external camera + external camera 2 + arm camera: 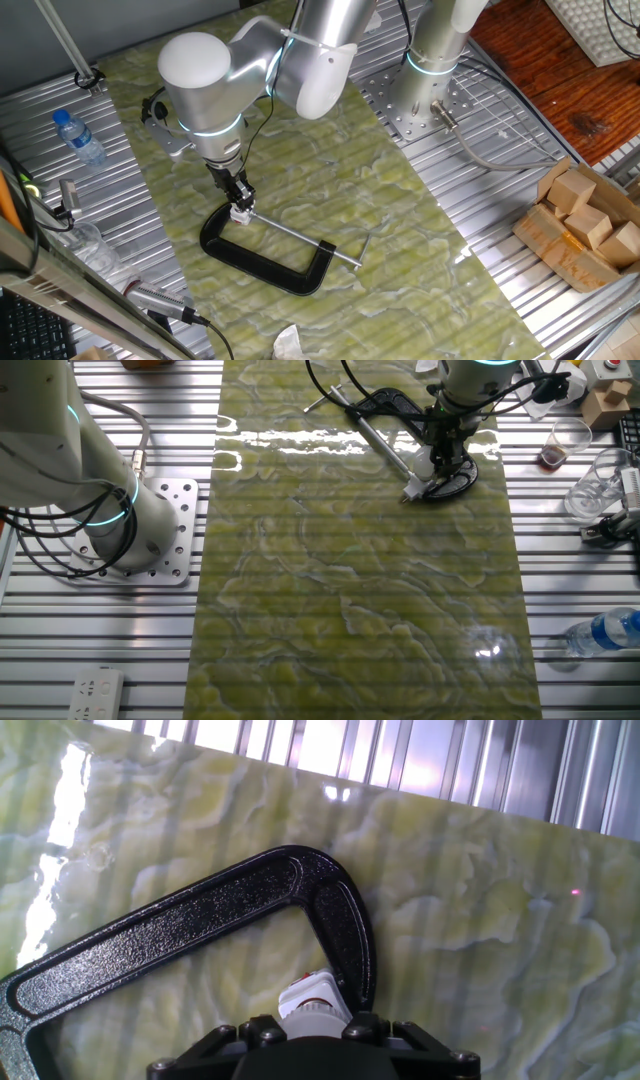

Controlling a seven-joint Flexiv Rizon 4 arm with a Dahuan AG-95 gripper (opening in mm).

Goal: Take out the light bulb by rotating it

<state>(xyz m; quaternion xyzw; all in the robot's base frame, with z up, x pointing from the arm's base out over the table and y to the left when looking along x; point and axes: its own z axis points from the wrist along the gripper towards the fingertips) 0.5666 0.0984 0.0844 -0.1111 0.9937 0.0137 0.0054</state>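
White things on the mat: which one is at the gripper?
The light bulb at the black C-clamp's end, under the gripper; the crumpled scrap lies far off.

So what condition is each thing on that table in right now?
Light bulb: at the clamp, held between the gripper's fingers.
Gripper: lowered, shut on the light bulb.
Black C-clamp: lying flat on the green mat, its screw rod run out.
Water bottle: standing upright, capped.
Clear cup: upright, with a dark residue at the bottom.
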